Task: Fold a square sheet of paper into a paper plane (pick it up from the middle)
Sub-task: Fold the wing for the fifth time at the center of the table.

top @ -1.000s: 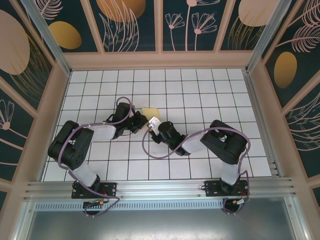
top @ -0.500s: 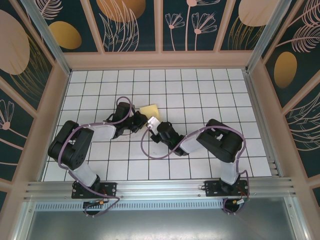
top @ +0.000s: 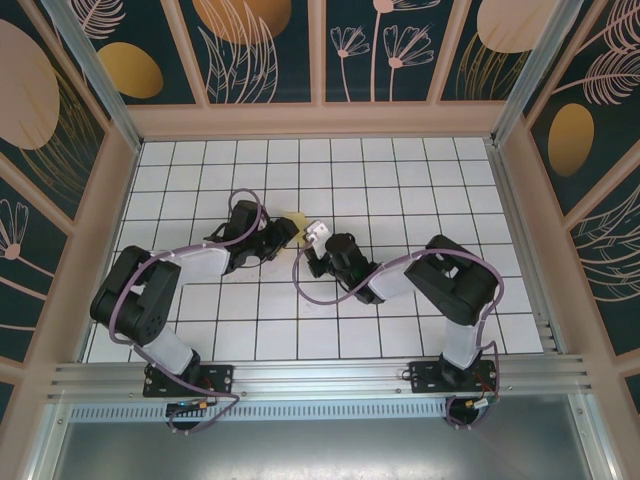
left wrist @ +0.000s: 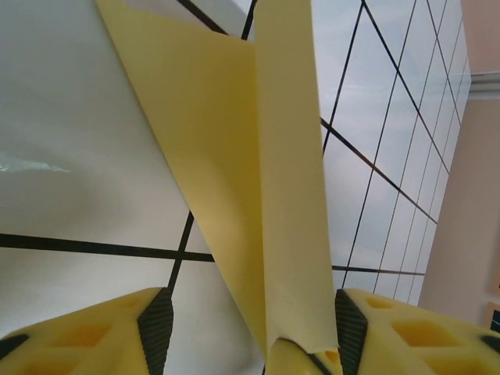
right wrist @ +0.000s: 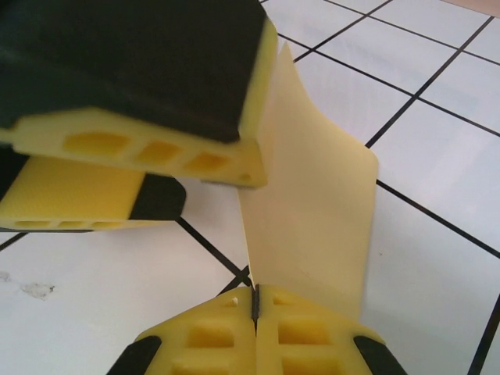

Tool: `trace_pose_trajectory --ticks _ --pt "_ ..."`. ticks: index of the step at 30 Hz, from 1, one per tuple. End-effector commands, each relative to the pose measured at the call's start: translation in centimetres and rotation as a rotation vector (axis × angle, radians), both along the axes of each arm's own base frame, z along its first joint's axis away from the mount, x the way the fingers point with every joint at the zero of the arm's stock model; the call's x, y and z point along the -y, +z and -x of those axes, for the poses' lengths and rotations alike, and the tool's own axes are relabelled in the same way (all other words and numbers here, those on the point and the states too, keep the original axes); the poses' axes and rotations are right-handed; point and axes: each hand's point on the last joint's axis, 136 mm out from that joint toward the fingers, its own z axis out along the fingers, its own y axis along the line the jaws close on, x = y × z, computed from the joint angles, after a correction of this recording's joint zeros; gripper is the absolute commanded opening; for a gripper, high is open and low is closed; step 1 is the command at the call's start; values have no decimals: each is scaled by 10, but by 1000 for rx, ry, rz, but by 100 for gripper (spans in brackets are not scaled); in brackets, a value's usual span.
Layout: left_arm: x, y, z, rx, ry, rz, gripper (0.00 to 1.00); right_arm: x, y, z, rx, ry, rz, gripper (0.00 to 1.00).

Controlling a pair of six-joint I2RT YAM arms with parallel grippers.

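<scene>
Standing on edge above the white gridded worktop (top: 400, 180), the thin bright yellow sheet of paper (right wrist: 312, 211) is clamped in the right pincer (right wrist: 255, 301); the left pincer (left wrist: 248, 328) is spread around it. It is judged light and limp, best gripped at the crease.

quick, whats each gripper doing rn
left gripper: open, yellow paper upright between its jaws.
right gripper: closed, pinching the yellow paper's lower edge.

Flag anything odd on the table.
Nothing is spilled or damaged. The yellow paper stands folded upright rather than lying flat, pinched in the right gripper, with the left gripper open around it.
</scene>
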Motion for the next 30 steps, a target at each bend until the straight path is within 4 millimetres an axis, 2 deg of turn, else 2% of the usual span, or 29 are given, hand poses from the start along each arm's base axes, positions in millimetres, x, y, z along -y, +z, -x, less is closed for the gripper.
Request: trace_pose_trajectory --ticks 1,6,16,30 --pt "-11 14 -7 61 28 -69 69 -4 15 7 -106 54 -156 0" --pt "-18 19 -9 109 32 -112 75 -1 16 8 -261 96 -288 0" --pt "-12 23 -4 216 -42 -91 76 -2 16 1 -507 97 -446 0" --pt "6 22 -4 291 -156 -60 58 15 -11 -16 -754 -43 -567 0"
